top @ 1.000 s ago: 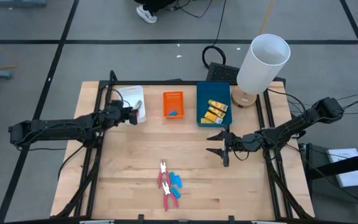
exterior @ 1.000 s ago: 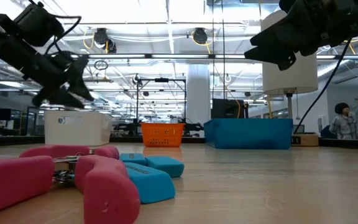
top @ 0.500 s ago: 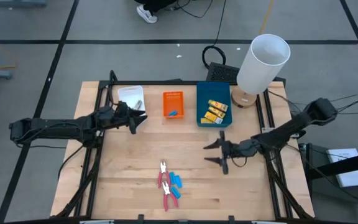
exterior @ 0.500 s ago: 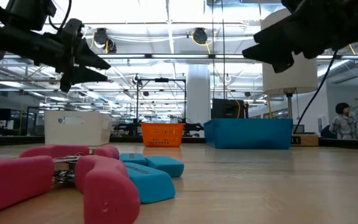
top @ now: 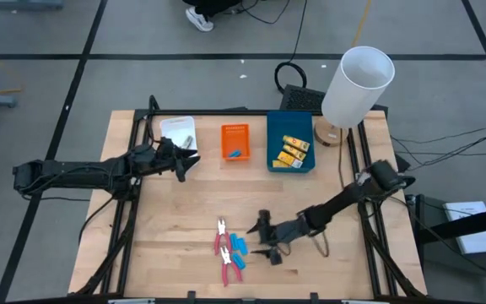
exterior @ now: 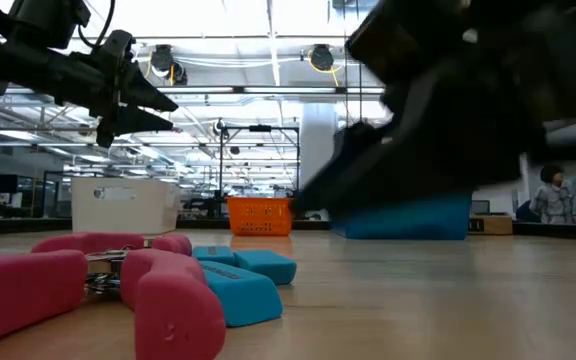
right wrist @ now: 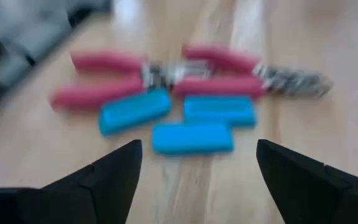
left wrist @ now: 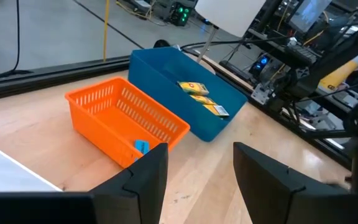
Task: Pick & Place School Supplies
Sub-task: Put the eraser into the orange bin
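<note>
In the blue tray [top: 273, 145], four yellow packets [top: 293, 150].

Even, bright overhead light falls on the pale wooden worktop [top: 184, 219], with only soft, short shadows under the arms. In the low view, ceiling strip lights [exterior: 268, 40] glare white, the pink-handled pliers [exterior: 88, 285] up close are soft, and the right arm's dark tool [exterior: 448, 110] smears with motion blur. The right wrist view is blurred throughout; the left wrist view is sharp.
</note>
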Available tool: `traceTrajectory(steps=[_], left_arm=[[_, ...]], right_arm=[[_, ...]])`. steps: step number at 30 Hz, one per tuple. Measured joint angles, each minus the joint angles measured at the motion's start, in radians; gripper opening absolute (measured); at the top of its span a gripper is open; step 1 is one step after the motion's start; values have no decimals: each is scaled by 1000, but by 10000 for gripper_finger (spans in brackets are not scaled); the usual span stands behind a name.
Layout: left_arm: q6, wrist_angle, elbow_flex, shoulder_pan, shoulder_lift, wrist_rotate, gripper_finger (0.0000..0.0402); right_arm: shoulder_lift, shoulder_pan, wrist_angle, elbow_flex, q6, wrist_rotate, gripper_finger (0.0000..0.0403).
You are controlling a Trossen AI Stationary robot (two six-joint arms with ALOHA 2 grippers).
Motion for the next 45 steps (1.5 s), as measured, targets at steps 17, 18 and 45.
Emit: traceTrajectory(steps=[17,18,45], left_arm=[[0,0,0,0,0,-2,184],[0,0,0,0,0,-2,184],[4,1,0,0,0,-1,184]], right_arm=[[105,-29,-109,120,7,-55,309],[105,-31,-109,120,10,-57,309],[105,-36,-50,119,-20,-69,270]])
